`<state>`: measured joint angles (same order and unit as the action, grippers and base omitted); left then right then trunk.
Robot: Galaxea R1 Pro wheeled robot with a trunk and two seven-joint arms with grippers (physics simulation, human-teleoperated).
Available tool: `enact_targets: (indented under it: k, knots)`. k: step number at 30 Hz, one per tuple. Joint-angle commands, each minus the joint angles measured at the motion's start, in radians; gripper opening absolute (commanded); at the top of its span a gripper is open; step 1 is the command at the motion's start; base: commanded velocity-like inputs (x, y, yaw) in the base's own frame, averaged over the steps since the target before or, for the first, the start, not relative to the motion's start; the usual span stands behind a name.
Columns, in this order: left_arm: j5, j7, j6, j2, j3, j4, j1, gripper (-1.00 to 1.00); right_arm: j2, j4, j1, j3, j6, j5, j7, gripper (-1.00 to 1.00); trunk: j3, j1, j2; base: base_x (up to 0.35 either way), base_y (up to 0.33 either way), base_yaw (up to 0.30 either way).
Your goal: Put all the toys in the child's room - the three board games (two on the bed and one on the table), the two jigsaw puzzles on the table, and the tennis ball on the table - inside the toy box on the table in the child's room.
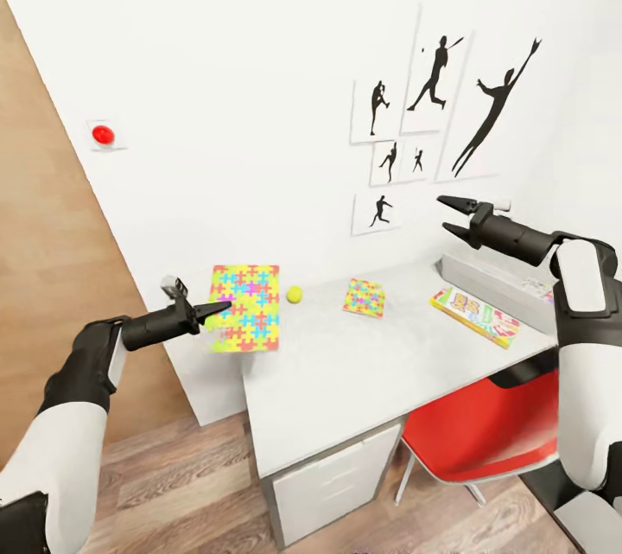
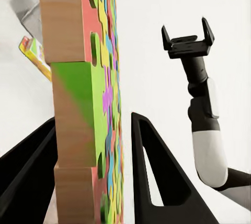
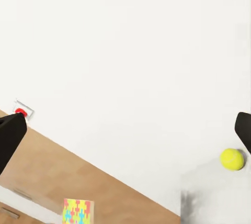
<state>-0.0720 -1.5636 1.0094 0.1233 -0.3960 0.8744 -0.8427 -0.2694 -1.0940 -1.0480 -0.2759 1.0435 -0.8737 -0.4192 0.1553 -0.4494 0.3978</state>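
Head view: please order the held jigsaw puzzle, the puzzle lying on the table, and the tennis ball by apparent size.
1. Held jigsaw puzzle, perhaps enlarged by nearness to the camera.
2. Puzzle on the table.
3. Tennis ball.

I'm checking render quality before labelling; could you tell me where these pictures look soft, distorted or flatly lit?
Head view: even light, faint shadows on the table, straight lines tilted. Left wrist view: the held jigsaw puzzle looms close, its edge soft. Right wrist view: bright wall washed out; tennis ball slightly blurred.

Two jigsaw puzzles: a large one [image 1: 246, 308] at the left, a small one [image 1: 364, 297] mid-table. One tennis ball [image 1: 295, 295], one board game [image 1: 475, 315] at the right. One red chair [image 1: 484, 433], six wall pictures [image 1: 432, 117].
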Motion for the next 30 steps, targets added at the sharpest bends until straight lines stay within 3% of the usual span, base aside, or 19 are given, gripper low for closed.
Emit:
enact_targets:
  k: [1, 20, 30]
  knots:
    - [-0.008, -0.007, 0.011, -0.005, -0.002, 0.008, -0.001, -1.0, 0.0, 0.001, -0.001, -0.002, 0.004, 0.009, -0.01, 1.0, 0.002, -0.001, 0.002, 0.0, -0.194, -0.268]
    - [-0.008, -0.007, 0.021, -0.012, 0.0, 0.073, -0.001, -1.0, 0.001, 0.002, 0.002, 0.0, 0.004, 0.008, -0.01, 1.0, 0.002, -0.001, 0.002, 0.083, -0.157, -0.278]
    - [-0.01, -0.007, 0.022, -0.049, 0.001, 0.151, 0.012, -1.0, 0.002, 0.003, 0.002, 0.001, 0.004, 0.008, -0.009, 1.0, 0.002, -0.001, 0.002, 0.053, -0.061, -0.279]
